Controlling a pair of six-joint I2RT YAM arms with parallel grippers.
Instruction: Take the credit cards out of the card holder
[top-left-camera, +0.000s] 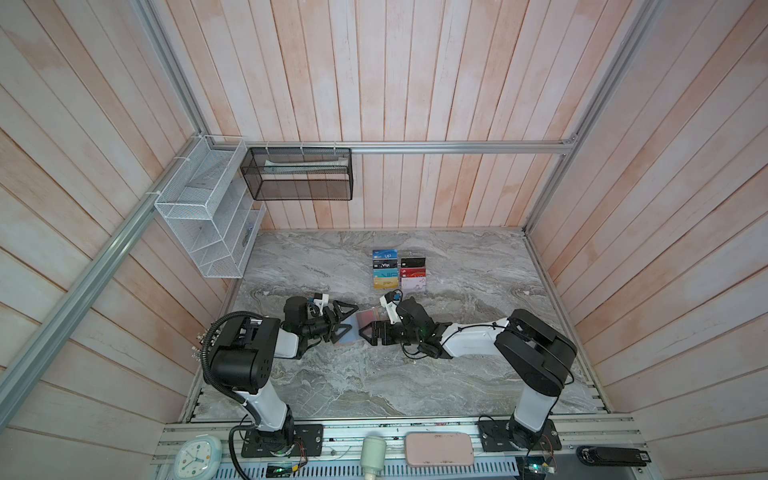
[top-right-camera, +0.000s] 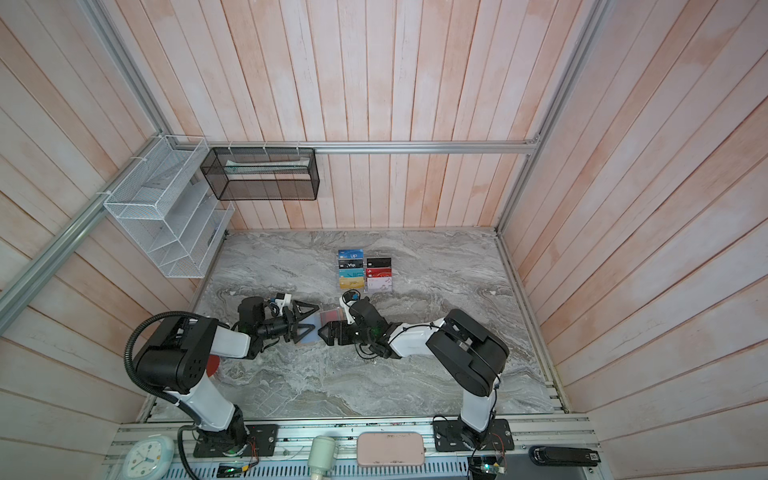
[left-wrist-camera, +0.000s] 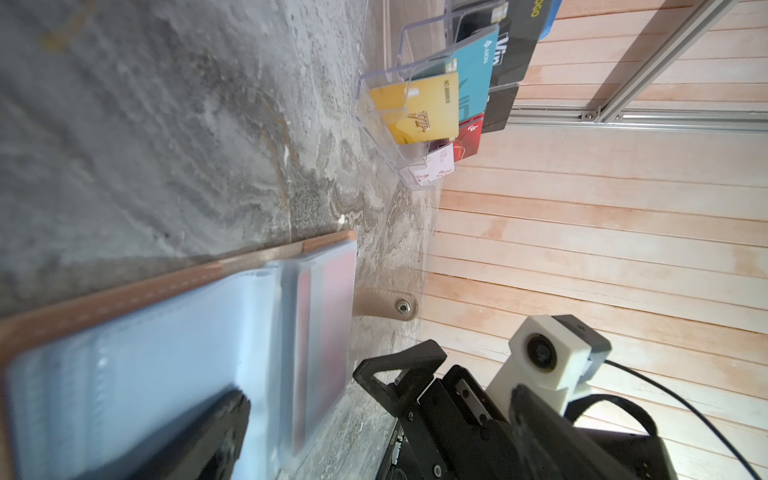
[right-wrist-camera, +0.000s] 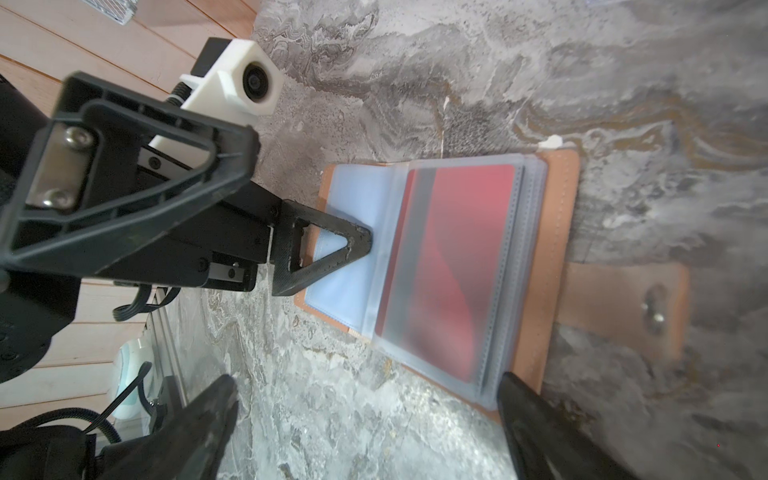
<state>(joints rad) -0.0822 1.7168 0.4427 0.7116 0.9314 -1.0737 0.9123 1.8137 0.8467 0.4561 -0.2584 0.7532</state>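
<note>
Card holder (right-wrist-camera: 557, 232) lies open and flat on the grey marble-look table (top-left-camera: 374, 382), between the two grippers and near a clear acrylic rack (left-wrist-camera: 419, 45) that stands farther from the robot. One red card (right-wrist-camera: 461, 266) shows in it, under a frosted sleeve on top of a stack of sleeves. How many sleeves there are, and whether more cards sit beneath, I cannot tell. Its snap tab (right-wrist-camera: 623, 307) lies flat on the table, sticking out from the edge on the card's side.

The left gripper (top-left-camera: 351, 318) has its jaws wide apart, with one finger (right-wrist-camera: 332, 249) down on the pale blue page opposite the card. The right gripper (right-wrist-camera: 365, 380) is also spread wide. One of its tips is at the holder's corner beside the sleeves, though contact is unclear. So the sleeve covers the card, and both grippers crowd the holder.

The rack holds seven cards, four in one column and three in the other. Two baskets hang on the walls: one white wire basket (top-left-camera: 203, 208) and one black mesh basket (top-left-camera: 299, 174). Along the front rail are one clock (top-left-camera: 197, 455), one white cylinder (top-left-camera: 372, 451), one pink case (top-left-camera: 438, 449) and one black bar-shaped thing (top-left-camera: 611, 456).
</note>
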